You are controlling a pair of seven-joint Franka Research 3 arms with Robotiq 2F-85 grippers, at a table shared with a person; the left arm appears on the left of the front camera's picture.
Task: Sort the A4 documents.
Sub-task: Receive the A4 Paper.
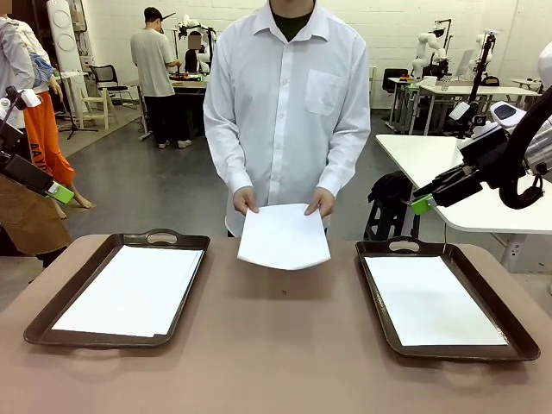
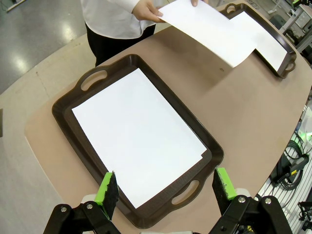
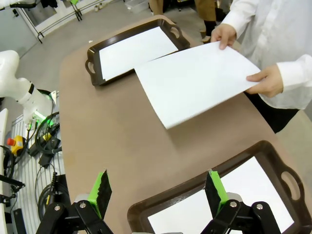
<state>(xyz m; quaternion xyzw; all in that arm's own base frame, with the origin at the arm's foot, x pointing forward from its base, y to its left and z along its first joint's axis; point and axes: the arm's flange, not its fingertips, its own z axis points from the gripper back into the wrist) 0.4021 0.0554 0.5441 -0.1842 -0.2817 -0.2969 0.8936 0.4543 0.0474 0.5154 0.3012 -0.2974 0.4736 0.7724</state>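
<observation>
Both pincers gape above trays (image 1: 177, 297); person's hands (image 1: 246, 201) hold sheets (image 1: 283, 235) between.

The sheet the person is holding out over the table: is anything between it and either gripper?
Nothing visible blocks it. The sheet hangs over the bare middle of the table, held at its far edge by the person's hands. The left gripper and right gripper are both open, raised off to the sides, with only open air between.
</observation>
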